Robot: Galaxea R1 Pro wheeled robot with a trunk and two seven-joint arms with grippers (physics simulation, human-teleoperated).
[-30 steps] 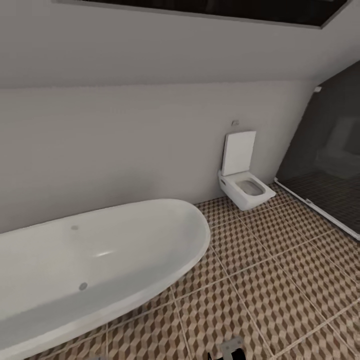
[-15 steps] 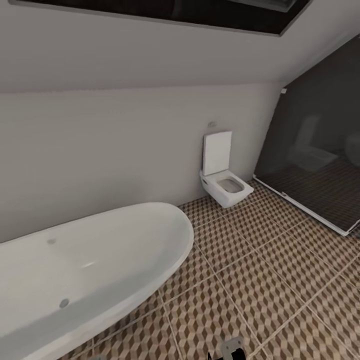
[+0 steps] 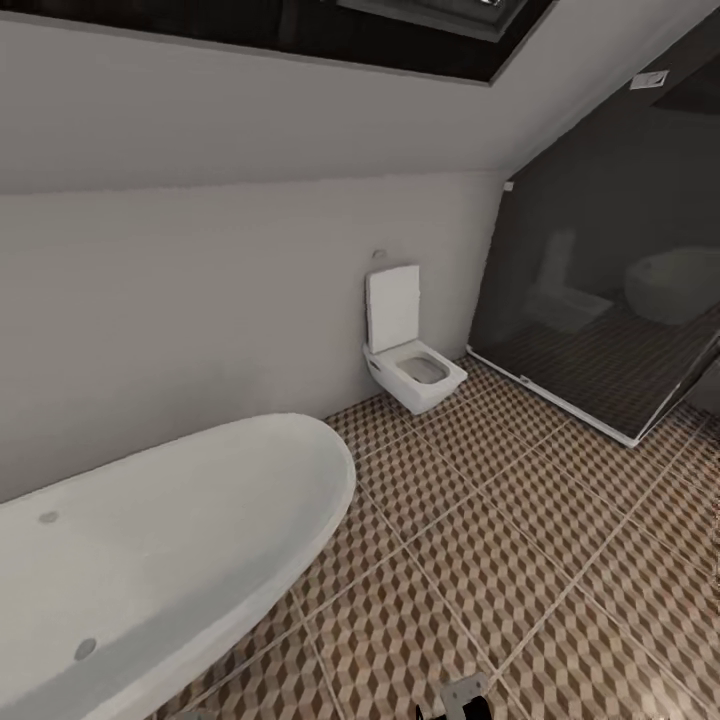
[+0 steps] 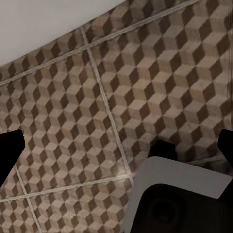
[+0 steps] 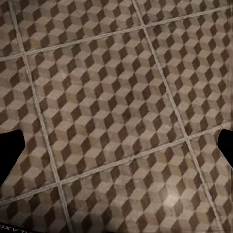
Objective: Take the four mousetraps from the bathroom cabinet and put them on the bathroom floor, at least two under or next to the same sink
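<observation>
The bathroom floor of brown, beige and white cube-pattern tiles spreads across the head view. The mousetraps, the cabinet and the sink are out of view. In the left wrist view my left gripper is open over bare tiles, its dark fingertips far apart with nothing between them. My right gripper is open too, hanging above bare floor tiles with its fingertips at the picture's sides.
A white bathtub fills the near left along the pale wall. A white wall-hung toilet with its lid up stands at the back. A dark glass shower enclosure closes the right. A grey robot part shows at the bottom edge.
The head camera has turned to the right: bathtub and toilet slid left in the picture and more of the glass shower came into view. Nothing in the room itself moved.
</observation>
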